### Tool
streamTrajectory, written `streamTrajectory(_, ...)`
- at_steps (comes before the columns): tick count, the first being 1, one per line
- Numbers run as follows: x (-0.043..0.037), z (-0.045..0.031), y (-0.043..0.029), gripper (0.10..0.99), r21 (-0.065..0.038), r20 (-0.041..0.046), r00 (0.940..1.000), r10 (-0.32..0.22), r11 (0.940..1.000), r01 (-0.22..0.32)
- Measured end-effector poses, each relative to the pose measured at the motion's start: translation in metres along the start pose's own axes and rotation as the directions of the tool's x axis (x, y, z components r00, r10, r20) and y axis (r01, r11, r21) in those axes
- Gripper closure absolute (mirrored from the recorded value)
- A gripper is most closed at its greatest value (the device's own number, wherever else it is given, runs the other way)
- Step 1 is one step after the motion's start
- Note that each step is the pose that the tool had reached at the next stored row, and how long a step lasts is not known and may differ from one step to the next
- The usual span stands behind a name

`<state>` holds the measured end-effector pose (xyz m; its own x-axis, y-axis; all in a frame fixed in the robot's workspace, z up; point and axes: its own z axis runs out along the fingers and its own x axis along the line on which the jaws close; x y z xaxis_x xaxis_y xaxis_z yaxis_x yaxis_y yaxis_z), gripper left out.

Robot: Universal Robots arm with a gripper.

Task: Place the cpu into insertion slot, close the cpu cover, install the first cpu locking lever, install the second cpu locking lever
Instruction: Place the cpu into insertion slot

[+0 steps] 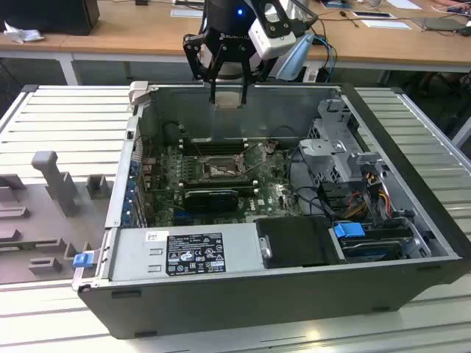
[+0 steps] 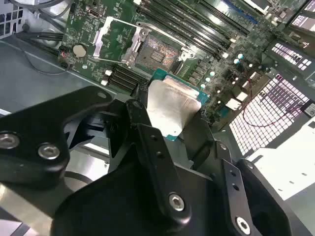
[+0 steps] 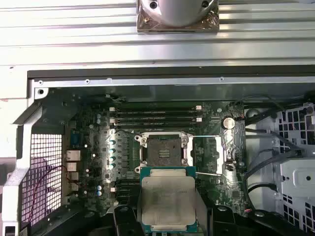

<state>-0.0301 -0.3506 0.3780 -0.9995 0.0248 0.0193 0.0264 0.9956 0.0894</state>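
Observation:
My gripper point(image 1: 227, 90) hangs above the board in the open computer case point(image 1: 412, 250). It is shut on the cpu point(image 2: 172, 105), a flat square chip with a dull silver top and a green edge, gripped on two opposite sides. In both wrist views the cpu point(image 3: 167, 199) floats above the green board, beside and well above the insertion slot point(image 3: 165, 150). The insertion slot point(image 2: 157, 49) lies bare, its pin field showing. The cpu cover point(image 3: 216, 155) is swung open to one side of the slot, and thin lever wires stand raised near it.
Long black memory slots point(image 3: 157, 115) run alongside the socket. A black card point(image 1: 210, 197) sits in front of it. The power supply point(image 1: 191, 250) fills the case's near side, and a drive cage point(image 1: 346, 158) with cables is at the exterior view's right. Grey fixtures point(image 1: 55, 180) stand outside on the left.

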Motion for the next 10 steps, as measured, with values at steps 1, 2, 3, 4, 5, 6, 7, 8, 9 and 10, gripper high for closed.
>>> streamTrajectory(1,0.0,0.0,0.0,0.561,0.0,0.0001,1.0,0.001,1.0,-0.001)
streamTrajectory(2,0.0,0.0,0.0,0.561,0.0,0.0005,1.0,0.006,1.0,-0.006)
streamTrajectory(3,0.0,0.0,0.0,0.561,0.0,0.0008,0.9999,0.01,0.9999,-0.01)
streamTrajectory(4,0.0,0.0,0.0,0.561,0.0,0.0012,0.9999,0.014,0.9999,-0.014)
streamTrajectory(5,0.0,0.0,0.0,0.561,0.0,0.0017,0.9998,0.02,0.9998,-0.02)
streamTrajectory(6,0.0,0.0,0.0,0.561,0.0,0.002,0.9997,0.023,0.9997,-0.023)
streamTrajectory(7,0.0,0.0,0.0,0.561,-0.001,0.0026,0.9996,0.029,0.9996,-0.029)
streamTrajectory(8,0.0,0.0,0.0,0.561,-0.001,0.0031,0.9994,0.035,0.9994,-0.035)
streamTrajectory(9,0.0,0.0,0.0,0.561,-0.001,0.0032,0.9993,0.036,0.9993,-0.036)
streamTrajectory(10,0.0,0.0,0.0,0.561,-0.001,0.0034,0.9993,0.038,0.9993,-0.038)
